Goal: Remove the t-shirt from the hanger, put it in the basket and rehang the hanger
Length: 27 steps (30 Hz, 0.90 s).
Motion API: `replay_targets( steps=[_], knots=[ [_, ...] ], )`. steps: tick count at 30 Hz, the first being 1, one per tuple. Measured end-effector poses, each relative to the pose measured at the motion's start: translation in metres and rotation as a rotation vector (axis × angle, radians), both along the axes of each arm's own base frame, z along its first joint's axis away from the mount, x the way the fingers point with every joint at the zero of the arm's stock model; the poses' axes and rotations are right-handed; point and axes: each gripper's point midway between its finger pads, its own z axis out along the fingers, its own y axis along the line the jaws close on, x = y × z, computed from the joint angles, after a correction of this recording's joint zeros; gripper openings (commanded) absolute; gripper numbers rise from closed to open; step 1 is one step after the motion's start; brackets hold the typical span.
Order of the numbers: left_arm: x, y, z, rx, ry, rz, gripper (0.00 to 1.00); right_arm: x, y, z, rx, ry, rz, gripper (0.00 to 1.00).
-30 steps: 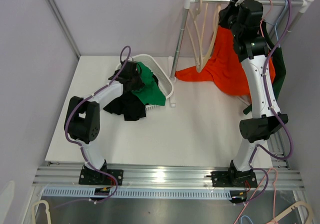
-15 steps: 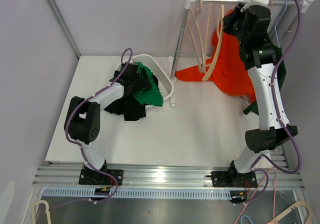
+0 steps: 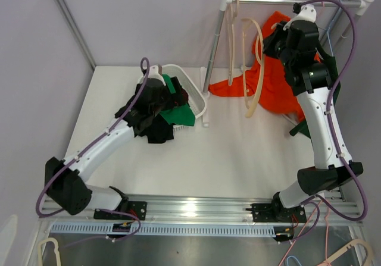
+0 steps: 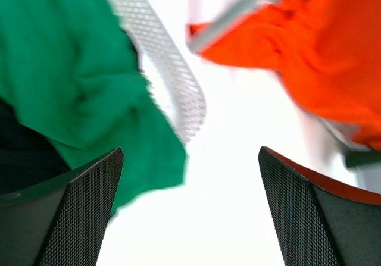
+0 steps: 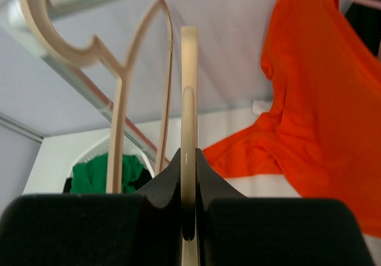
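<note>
My right gripper [image 3: 275, 44] [image 5: 189, 159] is shut on a bare cream hanger [image 3: 256, 75] [image 5: 189, 87], held off the rack bar [image 3: 286, 1] in front of an orange t-shirt [image 3: 275, 87] [image 5: 309, 99]. That t-shirt hangs from the rack's right end and spills onto the table. My left gripper [image 3: 164, 96] [image 4: 190, 206] is open and empty just above a green t-shirt [image 3: 180, 110] [image 4: 77, 93], which lies over the rim of the white basket [image 3: 195, 93] [image 4: 172, 75].
A second cream hanger [image 3: 233, 40] [image 5: 119, 99] hangs on the rack bar beside its left post [image 3: 215, 46]. Black clothing [image 3: 156, 129] lies in front of the basket. A dark green garment [image 3: 333, 81] hangs at the rack's right end.
My left gripper has opened and risen above the green t-shirt as the arm stretched out. The right gripper has carried the hanger toward me, away from the rack bar.
</note>
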Motion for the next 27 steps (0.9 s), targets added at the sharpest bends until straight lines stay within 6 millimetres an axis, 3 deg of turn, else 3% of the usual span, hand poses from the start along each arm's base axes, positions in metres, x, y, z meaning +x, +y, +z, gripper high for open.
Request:
replay_targets(
  steps=[3,6,11,15,22,24,27],
  knots=[
    [-0.028,-0.02,0.022,-0.021,-0.062,-0.058,0.99,-0.008,0.002,-0.024,-0.006,0.055,0.001,0.0],
    [-0.041,-0.032,0.025,-0.017,-0.081,-0.092,0.99,-0.01,0.005,-0.027,-0.009,0.064,0.005,0.0],
    [-0.055,-0.056,0.014,0.006,-0.078,-0.15,1.0,-0.012,0.001,-0.022,-0.008,0.052,-0.013,0.0],
    [-0.07,-0.1,0.0,0.0,-0.086,-0.241,0.99,-0.016,0.0,-0.009,0.0,0.03,-0.018,0.0],
    [-0.096,-0.175,-0.048,0.04,-0.05,-0.394,1.0,-0.026,0.006,0.006,0.018,-0.001,-0.01,0.0],
    [-0.097,-0.191,-0.049,0.045,-0.056,-0.421,1.0,-0.027,0.007,0.008,0.02,-0.005,-0.007,0.0],
    [-0.09,-0.211,-0.033,0.027,-0.094,-0.436,1.0,-0.029,0.008,0.01,0.021,-0.008,-0.003,0.0]
  ],
)
